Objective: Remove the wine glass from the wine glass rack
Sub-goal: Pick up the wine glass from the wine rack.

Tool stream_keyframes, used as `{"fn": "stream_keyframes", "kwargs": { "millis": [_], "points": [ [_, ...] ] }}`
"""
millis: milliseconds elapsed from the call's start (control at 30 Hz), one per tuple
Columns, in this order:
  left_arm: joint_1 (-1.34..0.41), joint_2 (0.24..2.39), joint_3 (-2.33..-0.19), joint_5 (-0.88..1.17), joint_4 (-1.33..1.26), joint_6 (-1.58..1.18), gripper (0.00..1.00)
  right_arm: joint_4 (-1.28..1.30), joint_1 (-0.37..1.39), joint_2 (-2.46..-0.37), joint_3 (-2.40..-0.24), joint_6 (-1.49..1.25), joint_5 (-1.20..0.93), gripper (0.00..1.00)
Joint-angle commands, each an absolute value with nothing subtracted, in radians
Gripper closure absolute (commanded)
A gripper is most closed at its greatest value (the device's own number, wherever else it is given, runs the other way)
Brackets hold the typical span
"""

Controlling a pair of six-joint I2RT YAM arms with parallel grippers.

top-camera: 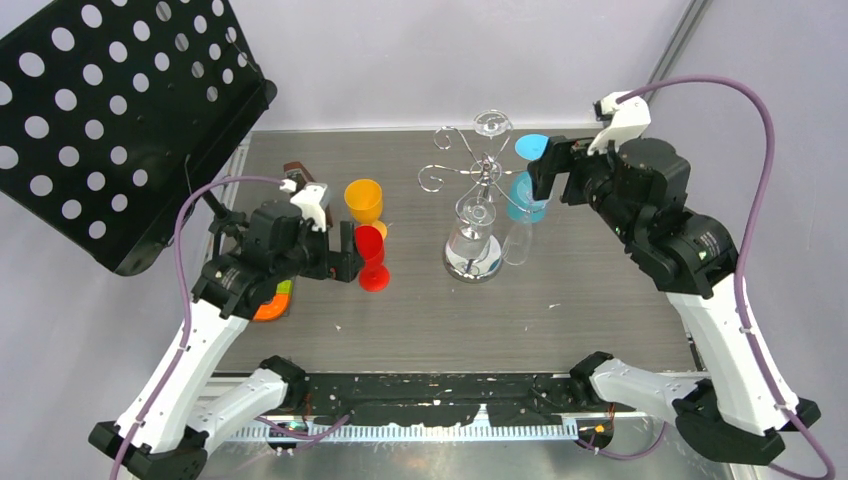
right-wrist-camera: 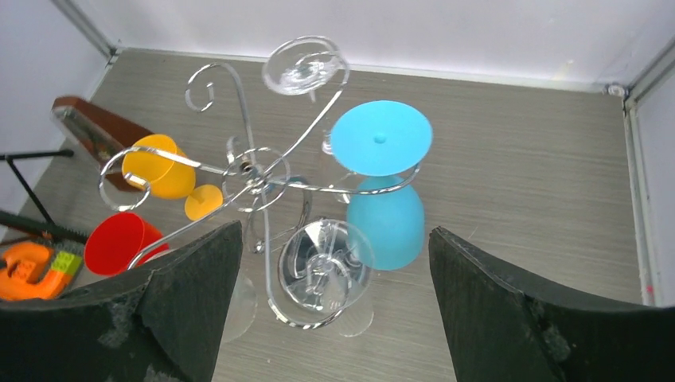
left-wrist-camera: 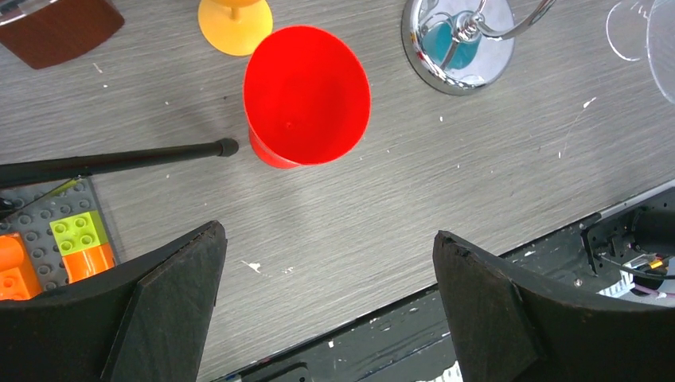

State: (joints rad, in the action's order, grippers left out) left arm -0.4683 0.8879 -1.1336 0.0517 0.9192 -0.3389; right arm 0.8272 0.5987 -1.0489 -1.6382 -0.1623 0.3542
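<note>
1. Two end effectors, both spread wide, both empty.
2. Left end effector (top-camera: 347, 264): well above the desk (top-camera: 560, 300), near the red glass (top-camera: 371, 255) and apart from it.
3. Red glass: upright on the desk, left of the rack (top-camera: 478, 185), mouth up, off the wire arms.
4. Yellow glass (top-camera: 364, 199): upright too, just behind the red one.
5. Rack: right of the desk's middle, round mirrored base flat on the top, curled arms fanning out from the post.
6. Blue glass (top-camera: 525, 190): hangs mouth down from the rack's right arm, foot caught in the wire.
7. Clear glass (top-camera: 492, 124): hangs from the far arm; more clear glasses at the near side, count hard to tell.
8. Right end effector (top-camera: 545, 170): raised at the rack's right, just beside the blue glass; from the wrist view, the blue glass ahead of the fingers (right-wrist-camera: 183, 302), none of it between them.
9. Toy bricks (top-camera: 272, 305) on a studded plate under the left arm, at the desk's left edge.
10. Black perforated panel (top-camera: 110, 110) tilted over the far left corner.
</note>
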Motion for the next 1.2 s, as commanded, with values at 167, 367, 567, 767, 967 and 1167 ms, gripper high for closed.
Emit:
{"fn": "stream_keyframes", "kwargs": {
  "millis": [167,367,567,767,967,1167],
  "points": [
    [-0.465,0.807,-1.068,0.117,0.846,-0.339,0.01,0.735,0.276,-1.067,-1.538,-0.321,-0.13,0.1],
    [-0.465,0.787,-1.024,0.134,0.831,-0.333,0.01,0.652,0.207,-1.064,-1.439,-0.369,-0.26,0.14],
    [-0.464,0.773,-0.981,0.132,0.808,-0.318,0.01,0.597,0.19,-1.042,-1.363,-0.399,-0.302,0.19],
    [-0.463,0.778,-0.979,0.127,0.813,-0.308,0.01,0.559,0.18,-1.005,-1.305,-0.437,-0.316,0.25],
    [-0.463,0.781,-0.975,0.122,0.814,-0.304,0.01,0.521,0.171,-0.95,-1.263,-0.484,-0.307,0.28],
    [-0.463,0.784,-0.976,0.111,0.815,-0.303,0.01,0.491,0.167,-0.913,-1.228,-0.525,-0.319,0.3]
  ]
}}
